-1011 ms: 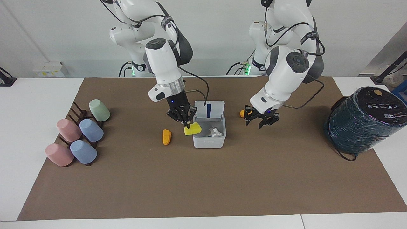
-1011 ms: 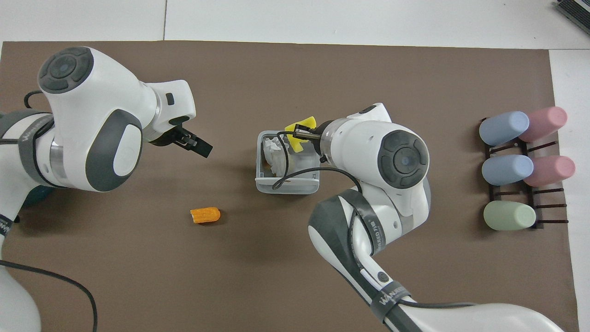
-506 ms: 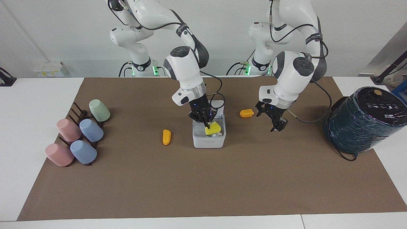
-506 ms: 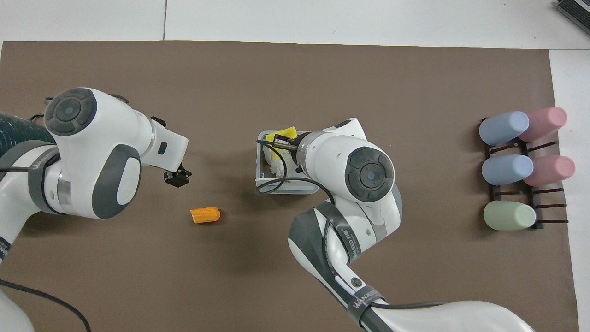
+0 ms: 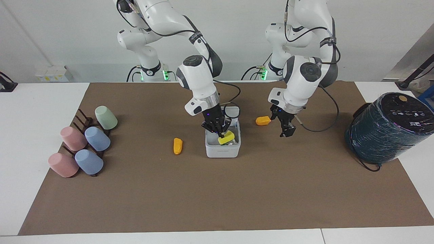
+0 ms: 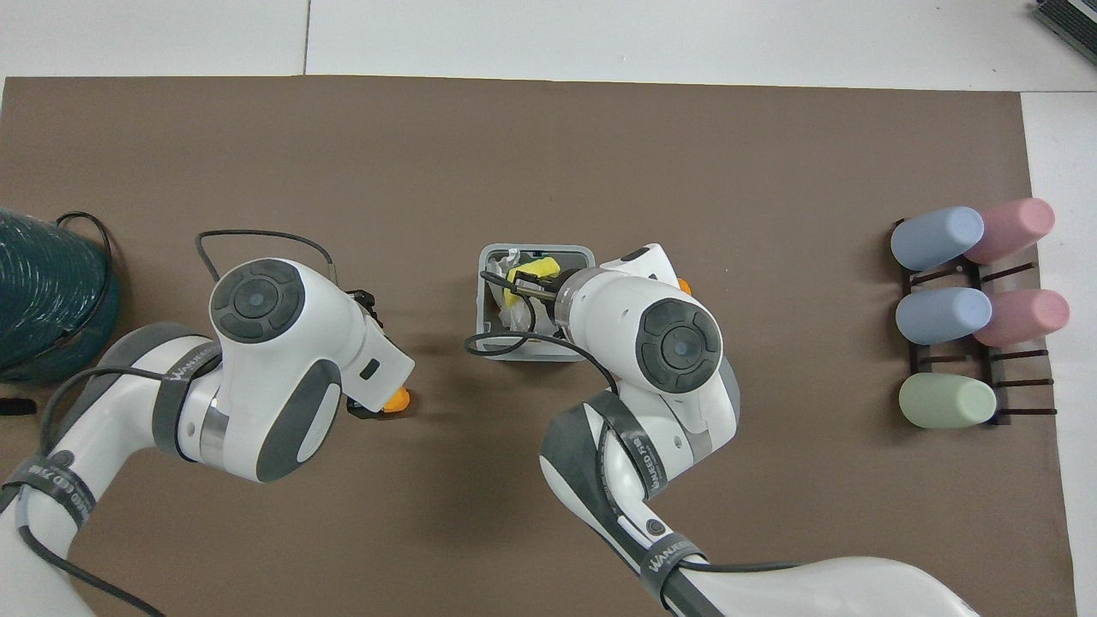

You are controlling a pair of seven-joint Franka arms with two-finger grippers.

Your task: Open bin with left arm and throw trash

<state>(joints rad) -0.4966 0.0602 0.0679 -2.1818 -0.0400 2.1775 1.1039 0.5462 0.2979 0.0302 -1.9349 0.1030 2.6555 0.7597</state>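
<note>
Your right tool [image 5: 221, 133] is at the centre of the facing view, tipped down into the open white bin [image 5: 222, 150]. The yellow piece of trash [image 5: 226, 137] sits right at its fingertips, inside the bin's rim and above the crumpled white paper [image 6: 512, 317]. You cannot tell whether the fingers grip it or have let go. The bin's lid [image 5: 234, 111] stands up on the side nearer the robots, mostly hidden by the arm.

Your left tool [image 5: 284, 132] hangs over bare brown mat [image 5: 217, 196] toward the left arm's end, fingers spread with nothing between them. One orange piece [image 5: 263, 120] lies near it, not touching. The other orange piece [image 5: 177, 145] lies beside the bin toward the right arm's end.

The lower half of the frame is open mat. The teal wrapped cylinder [image 5: 386, 132] and the rack of cups [image 5: 84, 142] stand at the counter's two ends, well apart from the bin.
</note>
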